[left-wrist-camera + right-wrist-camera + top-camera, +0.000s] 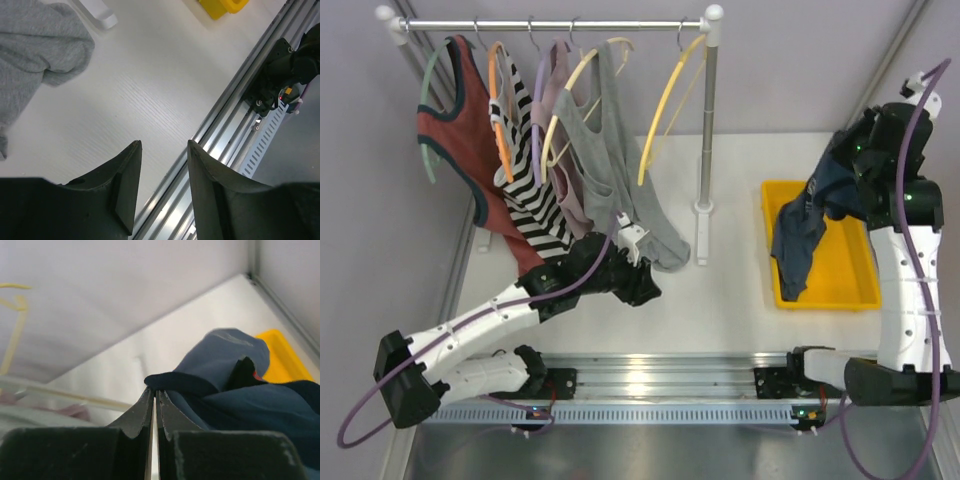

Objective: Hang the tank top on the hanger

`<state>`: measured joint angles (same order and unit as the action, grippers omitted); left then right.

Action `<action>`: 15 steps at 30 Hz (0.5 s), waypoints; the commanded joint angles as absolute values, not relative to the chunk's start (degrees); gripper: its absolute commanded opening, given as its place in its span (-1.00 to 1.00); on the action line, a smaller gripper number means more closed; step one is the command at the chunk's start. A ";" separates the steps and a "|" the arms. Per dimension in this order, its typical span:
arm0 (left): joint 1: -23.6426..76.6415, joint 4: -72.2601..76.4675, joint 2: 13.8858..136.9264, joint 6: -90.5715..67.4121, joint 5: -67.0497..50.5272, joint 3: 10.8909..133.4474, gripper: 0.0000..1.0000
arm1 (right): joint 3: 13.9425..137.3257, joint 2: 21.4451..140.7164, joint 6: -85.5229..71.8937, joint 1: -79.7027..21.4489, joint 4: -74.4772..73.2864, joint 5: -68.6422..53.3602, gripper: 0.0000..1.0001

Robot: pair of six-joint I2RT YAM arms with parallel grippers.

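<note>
right gripper [154,392] is pinched fully shut on a fold of the tank top [798,240], and the navy cloth dangles from it over the yellow bin [840,300], lowest bit hanging down into it. far as i can tell it's bunched up, so no clear neck or armhole showing. left gripper [162,145] is partly open with nothing in it, sitting low over the table just by the hem of the grey top [620,170].

if it were me: lift the top clear of the bin first, then let the free gripper grab a second spot along the trim so the neck hole spreads open. carrying it across as one lump would probably just snag. the hanger [668,105] is the bare bright yellow one at the right end of the rail [570,22], well apart from the top.

count: five hangers on the rail, four with a top on, one bare. five tops in all with the navy one. one bin, two arms.
</note>
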<state>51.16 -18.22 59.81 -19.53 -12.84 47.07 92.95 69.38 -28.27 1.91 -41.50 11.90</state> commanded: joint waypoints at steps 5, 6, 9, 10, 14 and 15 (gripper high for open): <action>51.33 -17.05 53.88 -20.65 -7.21 49.92 -0.07 | 112.31 74.43 -28.57 -20.07 -49.56 16.33 -1.00; 51.33 -17.49 52.57 -20.83 -5.12 49.92 -0.07 | 114.15 74.97 -28.65 -22.56 -49.92 18.26 -1.00; 51.33 -18.37 50.02 -21.53 -1.77 50.36 -0.06 | 113.56 76.02 -29.27 -32.06 -50.19 22.82 -1.00; 51.33 -18.98 49.49 -21.97 -0.54 50.45 -0.05 | 112.34 75.85 -29.62 -36.52 -50.01 23.98 -1.00; 51.33 -20.39 46.85 -23.55 4.56 50.28 -0.02 | 100.05 71.91 -33.82 -44.98 -45.98 27.15 -1.00; 51.33 -20.56 45.80 -23.90 5.18 49.93 -0.01 | 94.19 71.02 -34.79 -46.48 -44.66 27.85 -1.00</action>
